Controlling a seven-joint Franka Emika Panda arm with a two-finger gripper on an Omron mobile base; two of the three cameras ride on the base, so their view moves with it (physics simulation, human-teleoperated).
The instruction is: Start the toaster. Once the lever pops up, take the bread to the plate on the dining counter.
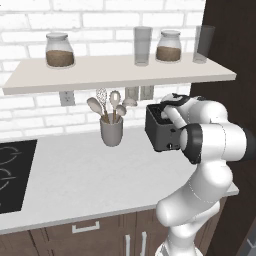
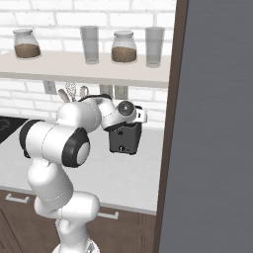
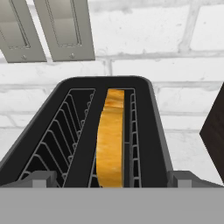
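The dark toaster [image 1: 159, 134] stands at the back right of the pale speckled worktop [image 1: 90, 175], against the brick wall. In the hand view I look straight down into the toaster [image 3: 65, 131]. The bread [image 3: 110, 140] stands on edge in its right slot, golden crust up; the left slot is empty. My gripper [image 3: 111, 180] hangs just above the toaster, open wide, one fingertip [image 3: 41, 178] at each side and touching nothing. My hand [image 2: 126, 110] sits over the toaster top [image 2: 124, 137]. The plate and the dining counter are out of view.
A grey utensil cup [image 1: 111, 131] with spoons stands left of the toaster. The shelf [image 1: 120, 72] above holds jars and glasses. A black hob [image 1: 12, 172] lies far left. A tall dark panel [image 2: 212, 148] closes the right side. Wall switches [image 3: 65, 30] sit behind the toaster.
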